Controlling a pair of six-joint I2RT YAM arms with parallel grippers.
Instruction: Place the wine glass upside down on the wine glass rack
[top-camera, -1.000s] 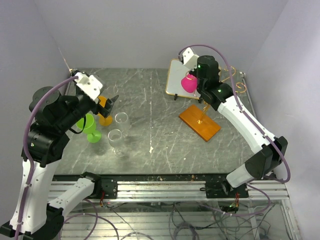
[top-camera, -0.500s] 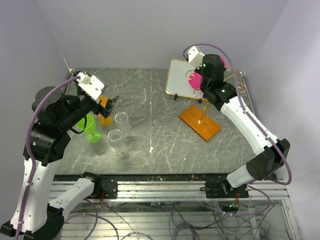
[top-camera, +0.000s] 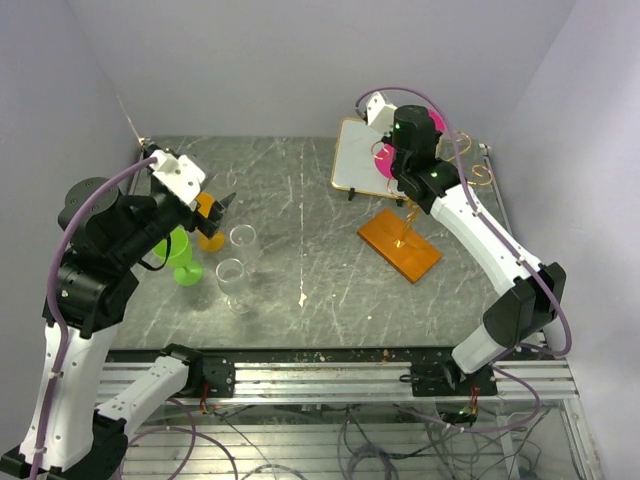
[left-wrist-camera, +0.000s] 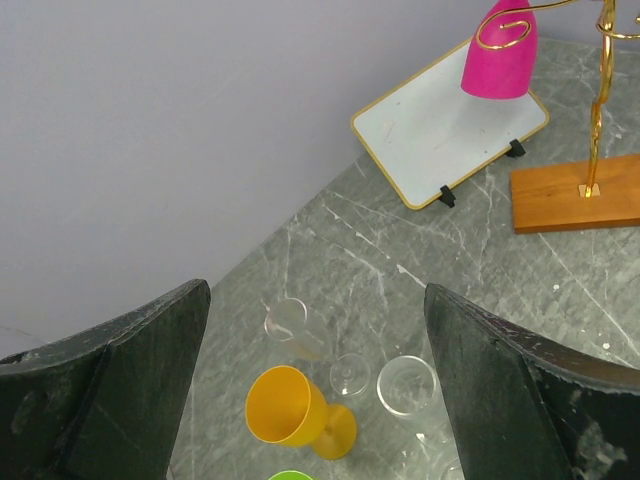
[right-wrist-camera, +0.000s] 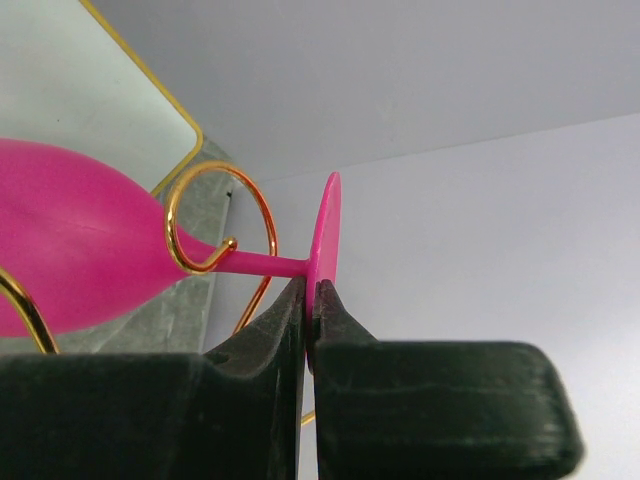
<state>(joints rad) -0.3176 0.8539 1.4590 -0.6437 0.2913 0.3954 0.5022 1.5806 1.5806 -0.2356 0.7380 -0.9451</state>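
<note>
Wine glass (right-wrist-camera: 70, 240) | pink, likely light, rigid, slippery | hold by foot rim | right gripper (right-wrist-camera: 312, 297) clamped on foot | left gripper (left-wrist-camera: 315, 290) apart

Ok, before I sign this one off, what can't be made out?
- Top external: the right arm hides the right gripper and most of the pink wine glass.
- Right wrist: left edge cuts off the glass's rim; unclear whether its stem rests on the wine glass rack.
- Left wrist: top edge cuts the rack, bottom edge the green glass.
</note>
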